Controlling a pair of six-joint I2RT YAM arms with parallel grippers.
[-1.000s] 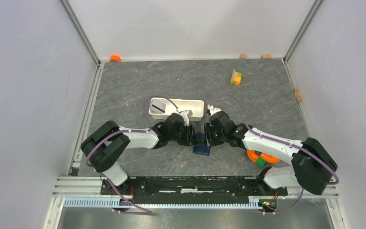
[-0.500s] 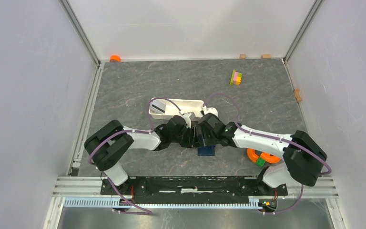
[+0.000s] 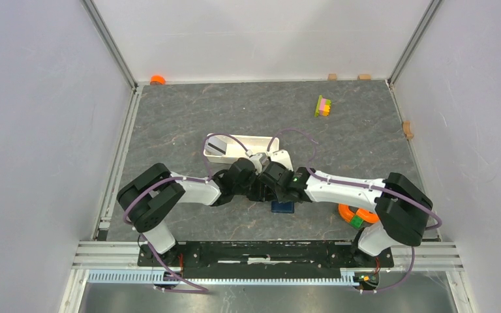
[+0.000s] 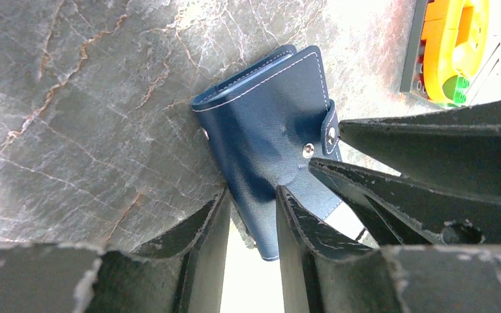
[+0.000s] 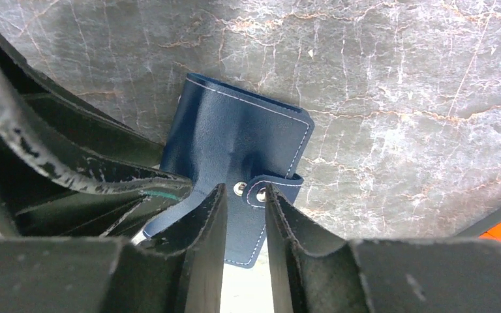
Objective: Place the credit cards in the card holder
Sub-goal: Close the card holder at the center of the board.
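We're on the opening step: card holder (image 4: 267, 130) is unsnapped, low between both arms. Left claw (image 4: 252, 192) pinches its edge, right claw (image 5: 244, 189) its snap strap (image 5: 275, 188), both nearly closed. Next, we reckon: open the holder.

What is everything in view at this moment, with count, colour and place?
card holder: one, navy blue, centre front of table.
credit card: one visible, grey, left end of tray.
tray: one, white, behind the card holder.
block stack: one, yellow-pink-green, back right.
cap: one, orange, back left corner.
wooden blocks: three, tan, two at back edge, one at right edge.
toy: one, orange and green, near right.
table: one, grey marbled.
left pincer: black, straddling the card holder's edge.
right pincer: black, straddling its strap.
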